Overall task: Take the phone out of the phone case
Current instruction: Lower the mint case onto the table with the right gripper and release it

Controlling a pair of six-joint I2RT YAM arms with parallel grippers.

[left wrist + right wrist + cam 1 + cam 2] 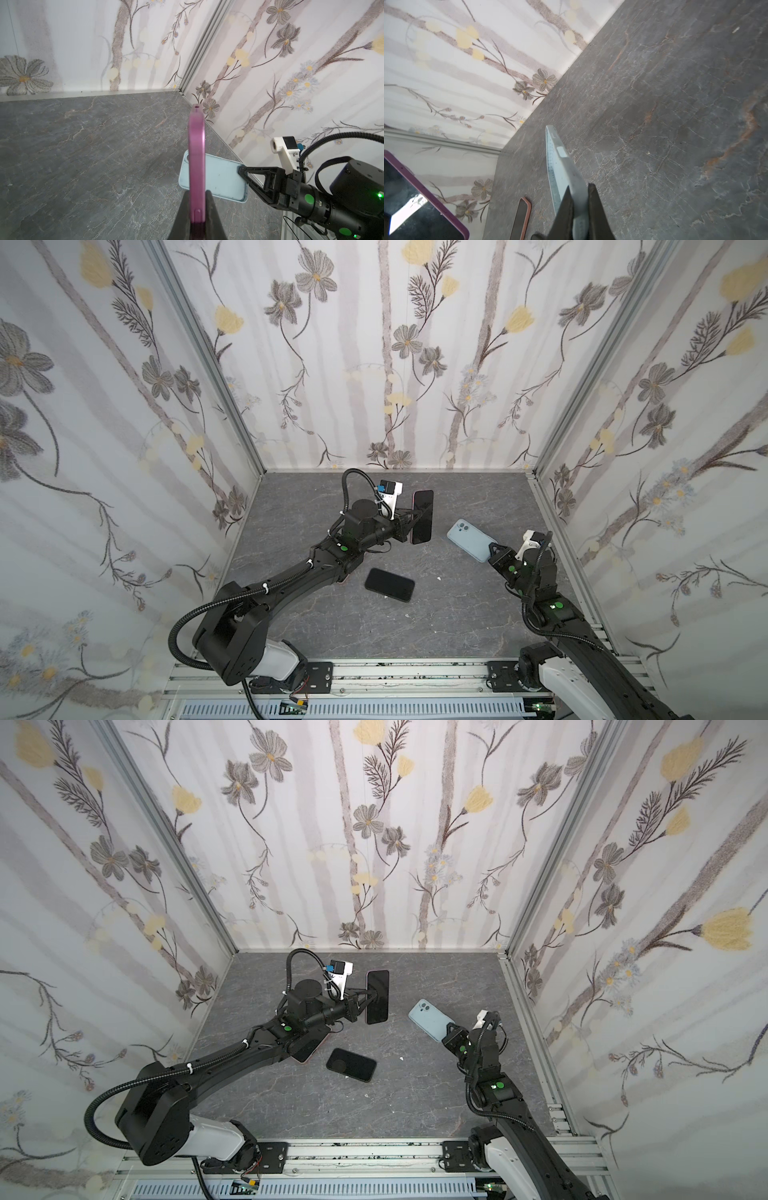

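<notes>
My left gripper [412, 517] [197, 194] is shut on the front and back of a pink phone [423, 516] [196, 149] and holds it upright above the table, its dark screen [415, 205] facing right. To its right, my right gripper [492, 549] [578, 187] is shut on one end of a light blue phone case [469, 539] [560, 164], tilted above the table. In the left wrist view the case [222, 178] shows a hollow, empty inside with a raised rim. Phone and case hang apart with a clear gap between them.
A black phone [389, 584] lies flat on the grey marbled table [457, 614] in the middle. Another phone in a brownish-pink case [309, 1052] [521, 218] lies partly under my left arm. Flowered walls enclose the table on three sides.
</notes>
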